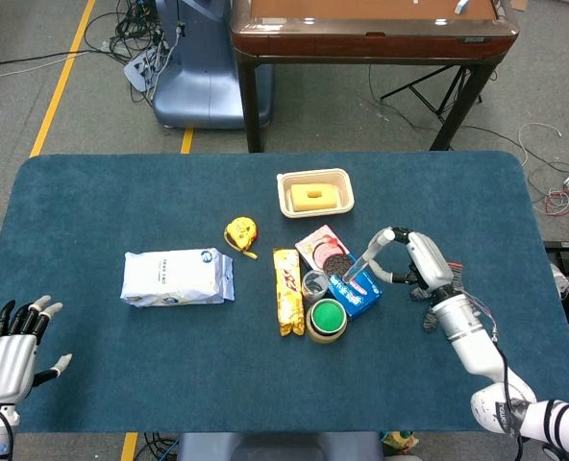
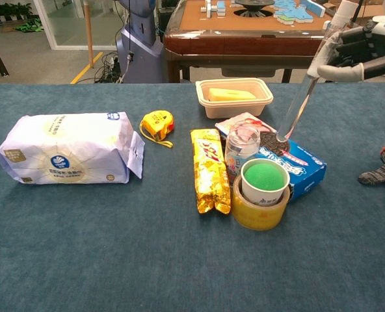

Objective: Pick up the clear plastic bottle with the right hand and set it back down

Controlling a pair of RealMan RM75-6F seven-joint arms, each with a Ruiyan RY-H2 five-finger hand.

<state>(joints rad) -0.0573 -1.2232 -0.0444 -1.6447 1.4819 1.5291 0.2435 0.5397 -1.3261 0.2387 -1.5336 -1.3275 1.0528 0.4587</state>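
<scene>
1. The right hand (image 1: 421, 267) holds the clear plastic bottle (image 2: 301, 96) near its top, with the fingers closed around it.
2. The bottle is tilted; its lower end points toward 7 o'clock and is above the blue cookie box (image 2: 295, 164).
3. The left hand (image 1: 11, 350) is held above the table (image 1: 92, 192) near its edge, at 8 o'clock, with fingers apart, holding nothing.
4. A white bag (image 1: 177, 278) lies at 9 o'clock from the box.

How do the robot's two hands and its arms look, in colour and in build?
The left hand has a ribbed silver-white back and black fingers with pale tips. The right hand is also silver-white, with dark parts near its fingers. Behind it comes a metallic wrist with thin loose cables, then a white forearm and a black-banded joint.
</scene>
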